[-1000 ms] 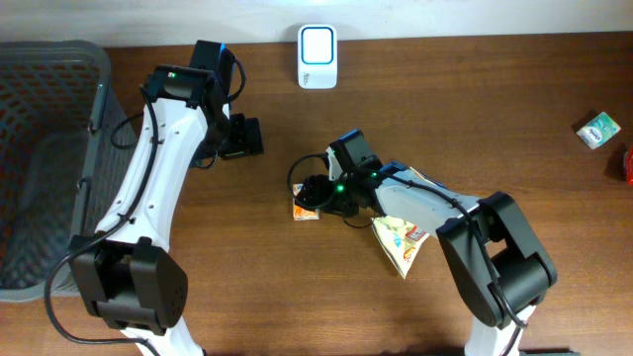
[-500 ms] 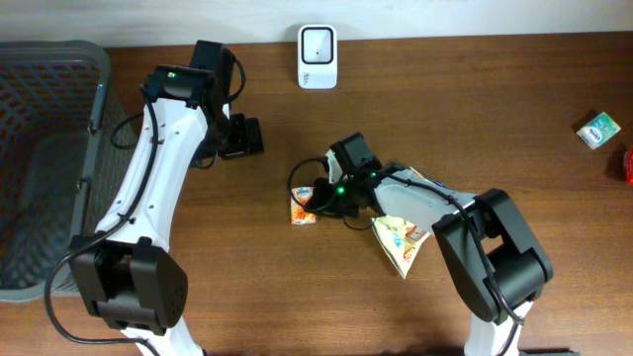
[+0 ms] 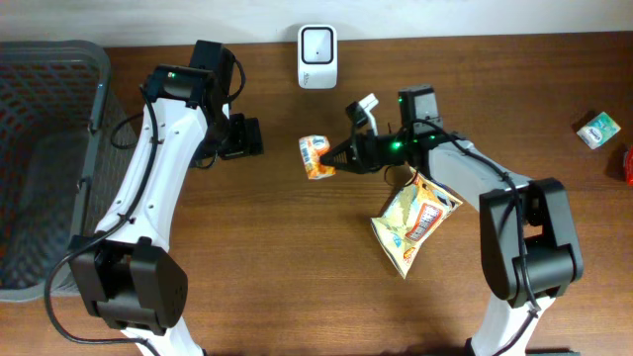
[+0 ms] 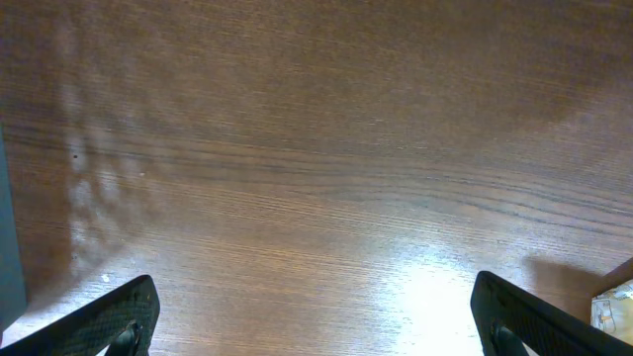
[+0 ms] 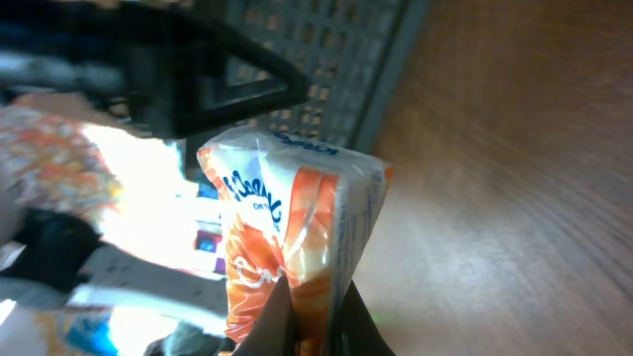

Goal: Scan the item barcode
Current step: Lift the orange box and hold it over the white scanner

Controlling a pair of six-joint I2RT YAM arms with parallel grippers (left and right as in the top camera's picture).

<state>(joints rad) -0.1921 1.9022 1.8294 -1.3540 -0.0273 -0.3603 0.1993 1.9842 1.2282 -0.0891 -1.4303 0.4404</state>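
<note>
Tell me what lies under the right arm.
A snack bag lies on the table under the arm. The arm covers the bag's top corner, so anything else beneath it cannot be seen.

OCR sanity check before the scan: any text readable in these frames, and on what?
Nothing can be read for certain.
Orange packet: blue lettering, too blurred to read.
Snack bag: print too small.
Teal packet: print too small.
Scanner: no text visible.
</note>
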